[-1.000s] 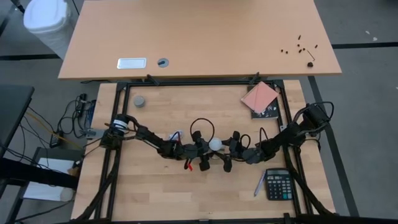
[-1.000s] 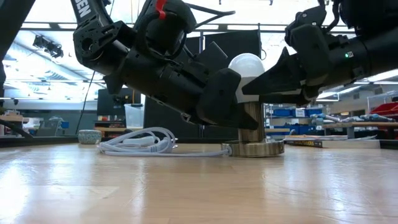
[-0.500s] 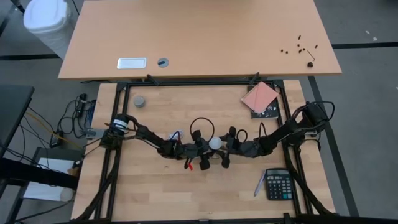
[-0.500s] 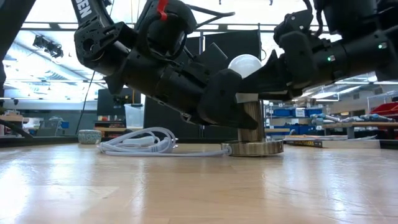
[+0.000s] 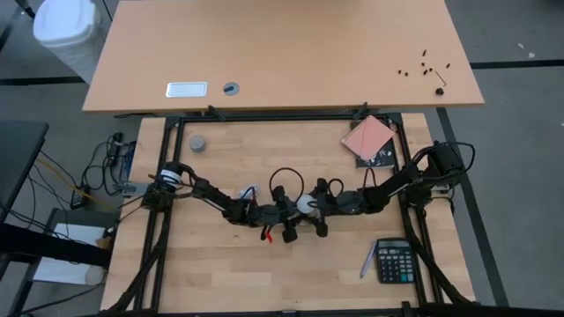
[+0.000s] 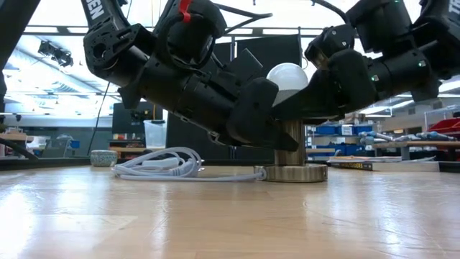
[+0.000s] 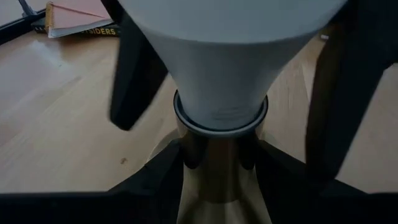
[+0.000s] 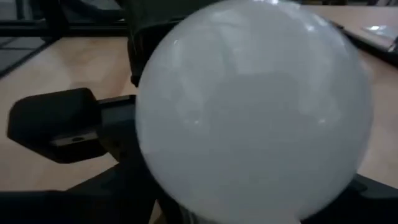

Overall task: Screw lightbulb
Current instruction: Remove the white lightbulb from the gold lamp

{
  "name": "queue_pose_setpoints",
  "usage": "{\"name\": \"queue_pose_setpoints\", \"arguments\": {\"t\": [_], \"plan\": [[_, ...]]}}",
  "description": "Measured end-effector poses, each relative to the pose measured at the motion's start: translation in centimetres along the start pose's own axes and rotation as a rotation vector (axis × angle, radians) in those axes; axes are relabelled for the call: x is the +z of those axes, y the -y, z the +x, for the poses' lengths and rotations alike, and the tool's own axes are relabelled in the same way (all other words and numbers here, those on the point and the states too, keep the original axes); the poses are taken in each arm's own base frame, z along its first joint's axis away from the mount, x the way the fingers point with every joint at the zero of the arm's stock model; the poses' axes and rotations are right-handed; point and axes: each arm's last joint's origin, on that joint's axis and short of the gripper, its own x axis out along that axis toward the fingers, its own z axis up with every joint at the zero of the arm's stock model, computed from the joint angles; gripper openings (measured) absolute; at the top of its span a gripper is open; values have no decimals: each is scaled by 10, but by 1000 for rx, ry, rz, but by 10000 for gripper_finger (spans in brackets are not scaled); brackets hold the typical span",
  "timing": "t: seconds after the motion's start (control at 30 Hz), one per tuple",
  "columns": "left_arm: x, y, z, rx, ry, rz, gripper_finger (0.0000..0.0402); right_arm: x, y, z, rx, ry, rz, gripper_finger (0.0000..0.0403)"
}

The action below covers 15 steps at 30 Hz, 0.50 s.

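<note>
Two dark arms meeting mid-table, lightbulb (image 6: 287, 76) upright in brass socket stem (image 6: 292, 147) on round base with white cable (image 6: 162, 167), left gripper (image 7: 214, 149) clamped around the stem, right gripper (image 6: 302, 97) spread around the bulb, grip unclear, calculator (image 5: 395, 261) well apart.

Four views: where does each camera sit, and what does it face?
High: overhead, straight down; both arms meet at the lightbulb.
Low: tabletop height, level; both arms flank the bulb on its socket.
Left wrist: faces the socket stem, left gripper around it.
Right wrist: faces the bulb's dome.
All share the bulb.
</note>
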Motion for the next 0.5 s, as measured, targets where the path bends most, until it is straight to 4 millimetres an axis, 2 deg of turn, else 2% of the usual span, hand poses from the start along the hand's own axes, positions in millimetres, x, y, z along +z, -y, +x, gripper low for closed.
{"name": "queue_pose_setpoints", "arguments": {"t": [0.17, 0.5], "plan": [[0, 0, 0, 1, -3, -19, 182, -1, -5, -4, -50, 24, -32, 315], [-1, 1, 0, 0, -4, -22, 182, 7, -6, -5, -73, 105, -51, 278]]}}
